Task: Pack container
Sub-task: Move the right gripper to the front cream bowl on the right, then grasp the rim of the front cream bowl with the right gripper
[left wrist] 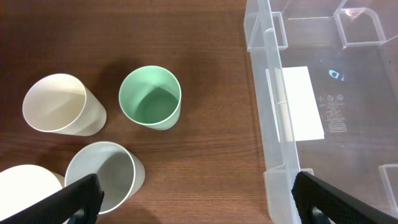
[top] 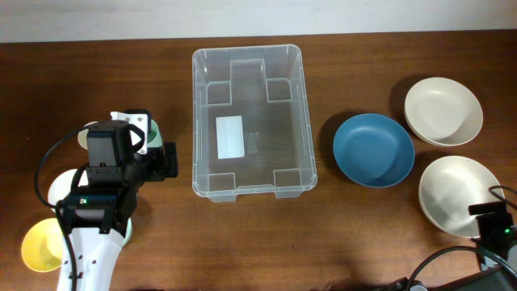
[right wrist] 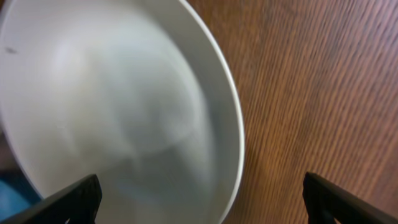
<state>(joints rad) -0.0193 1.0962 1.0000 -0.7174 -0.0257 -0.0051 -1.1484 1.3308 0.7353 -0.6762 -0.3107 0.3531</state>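
The container (top: 196, 121) is a large clear plastic bin with a white label on its bottom, standing empty at mid-table. In the left wrist view its left wall (left wrist: 272, 112) is at the right. My left gripper (top: 153, 164) is open and empty just left of the bin. In the left wrist view, the gripper (left wrist: 199, 199) is over bare table between a grey cup (left wrist: 102, 174) and the bin wall. My right gripper (top: 489, 214) is open and empty at the near right. In its wrist view, the gripper (right wrist: 202, 199) straddles the rim of a white bowl (right wrist: 112, 106).
A green cup (left wrist: 151, 96), a cream cup (left wrist: 59, 104) and another white cup (left wrist: 25, 193) stand left of the bin. A yellow cup (top: 40, 246) is at the near left. A blue bowl (top: 373, 149), a cream bowl (top: 443, 111) and the white bowl (top: 456, 194) sit to the right.
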